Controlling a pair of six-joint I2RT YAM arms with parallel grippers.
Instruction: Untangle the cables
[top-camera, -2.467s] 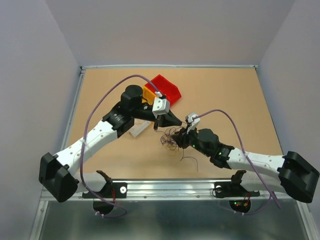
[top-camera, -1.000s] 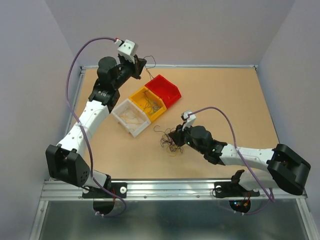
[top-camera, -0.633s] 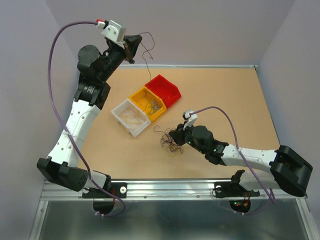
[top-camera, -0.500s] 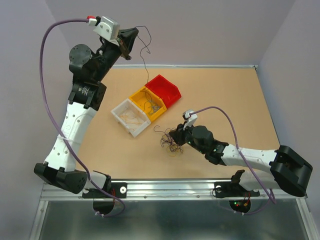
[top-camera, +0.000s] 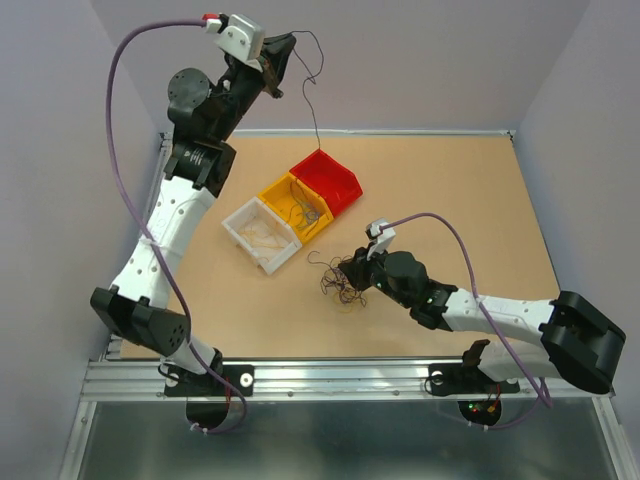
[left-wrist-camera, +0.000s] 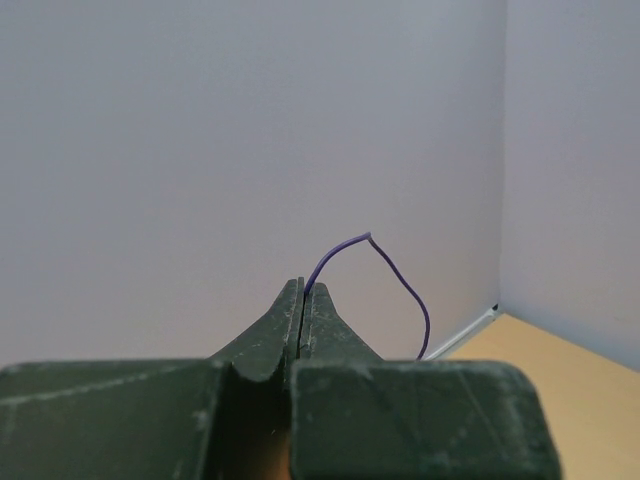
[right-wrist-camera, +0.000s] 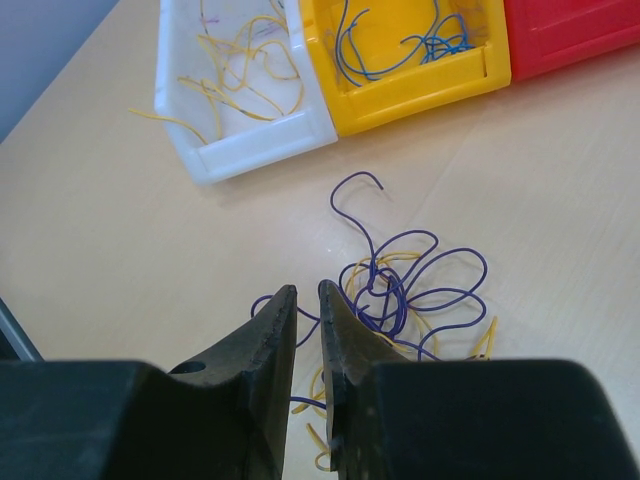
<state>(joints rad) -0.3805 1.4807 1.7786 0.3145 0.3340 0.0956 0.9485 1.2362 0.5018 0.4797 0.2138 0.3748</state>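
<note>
My left gripper (top-camera: 286, 46) is raised high at the back left, shut on one thin purple cable (top-camera: 316, 100) that hangs down toward the red bin (top-camera: 327, 180). In the left wrist view the jaws (left-wrist-camera: 303, 292) are pressed together with the purple cable (left-wrist-camera: 400, 280) curling out of their tip. The remaining cables (top-camera: 336, 280), purple and yellow, lie as a loose clump on the table. My right gripper (top-camera: 351, 268) is low at the clump's right side. In the right wrist view its jaws (right-wrist-camera: 307, 292) stand a narrow gap apart, empty, just left of the clump (right-wrist-camera: 405, 290).
Three bins sit in a diagonal row behind the clump: white (top-camera: 246, 216) with yellow wires, yellow (top-camera: 283, 184) with blue wires, and the red one. They also show in the right wrist view: white (right-wrist-camera: 260, 150), yellow (right-wrist-camera: 420, 95), red (right-wrist-camera: 570, 40). Walls enclose the table.
My left gripper pulled one purple cable out of the clump, lifted it high at the back left, then swung it right, toward the red bin. The right arm has stayed at the clump.
</note>
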